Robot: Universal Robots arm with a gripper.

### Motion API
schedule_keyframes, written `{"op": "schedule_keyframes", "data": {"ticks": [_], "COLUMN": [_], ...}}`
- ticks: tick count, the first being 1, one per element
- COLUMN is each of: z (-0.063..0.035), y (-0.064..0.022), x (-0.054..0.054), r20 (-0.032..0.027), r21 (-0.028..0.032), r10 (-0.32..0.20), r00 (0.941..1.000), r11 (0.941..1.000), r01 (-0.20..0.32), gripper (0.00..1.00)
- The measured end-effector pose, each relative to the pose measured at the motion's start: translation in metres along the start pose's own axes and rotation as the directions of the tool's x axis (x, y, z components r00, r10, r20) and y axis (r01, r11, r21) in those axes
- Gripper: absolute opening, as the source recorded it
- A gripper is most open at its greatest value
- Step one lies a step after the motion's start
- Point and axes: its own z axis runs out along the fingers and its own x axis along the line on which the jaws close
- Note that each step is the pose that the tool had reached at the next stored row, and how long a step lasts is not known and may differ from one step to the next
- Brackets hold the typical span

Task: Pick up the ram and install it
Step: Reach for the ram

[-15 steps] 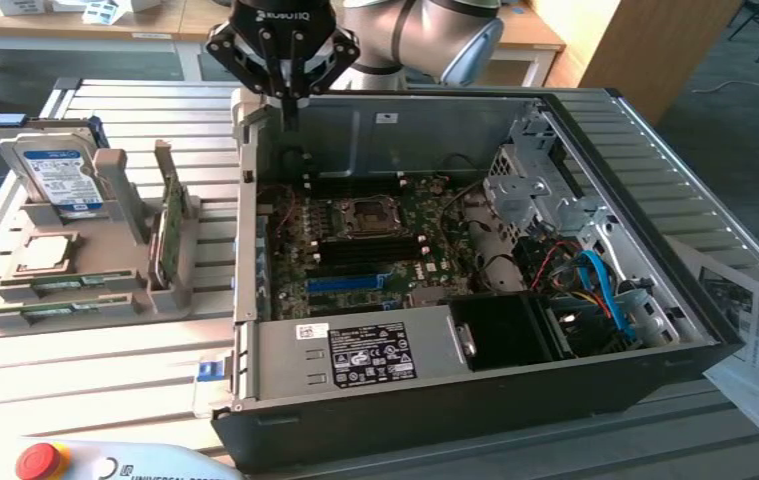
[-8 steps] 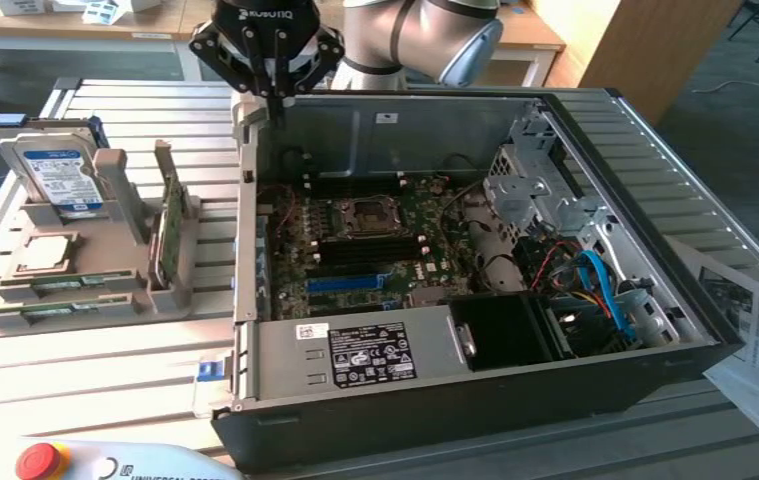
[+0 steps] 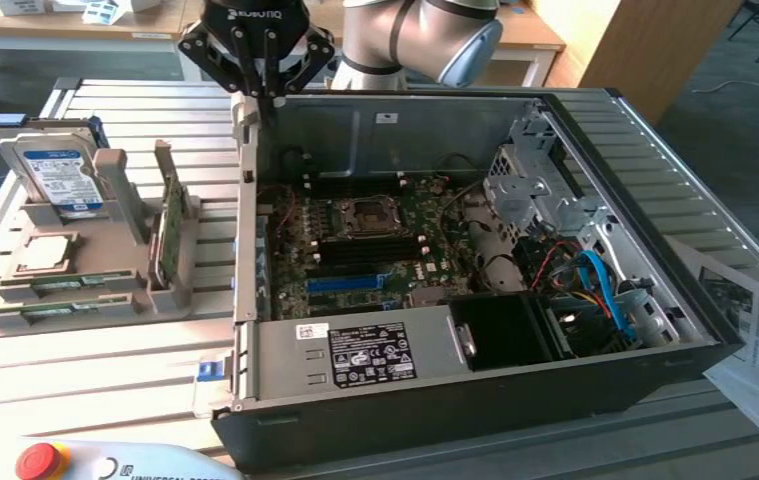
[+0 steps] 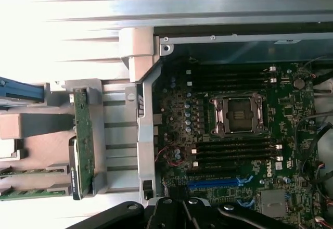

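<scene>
Gripper [image 3: 264, 98] pinched closed, empty — above the computer case [image 3: 486, 410].

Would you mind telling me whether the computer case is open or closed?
Open: the computer case has no side cover, and its motherboard lies exposed.

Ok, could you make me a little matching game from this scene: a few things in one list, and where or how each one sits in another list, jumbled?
Things:
1. hard drive
2. memory sticks
3. red button
4. end effector

Places or states:
A. standing on edge in the grey holder
B. shut, above a back corner of the open computer case
C. standing upright, with a blue and white label
D. at the bottom edge of the exterior view, on its left

Pairs: 1-C, 2-A, 3-D, 4-B.
</scene>
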Motion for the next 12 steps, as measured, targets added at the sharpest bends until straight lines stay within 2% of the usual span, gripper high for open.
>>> {"op": "schedule_keyframes", "data": {"ticks": [12], "z": [0.0015], "y": [0.0010], "x": [0.017], "r20": [-0.0041], "r21": [0.0004], "r10": [0.000], "r00": [1.0000], "r11": [1.0000], "r01": [0.000], "gripper": [0.11]}}
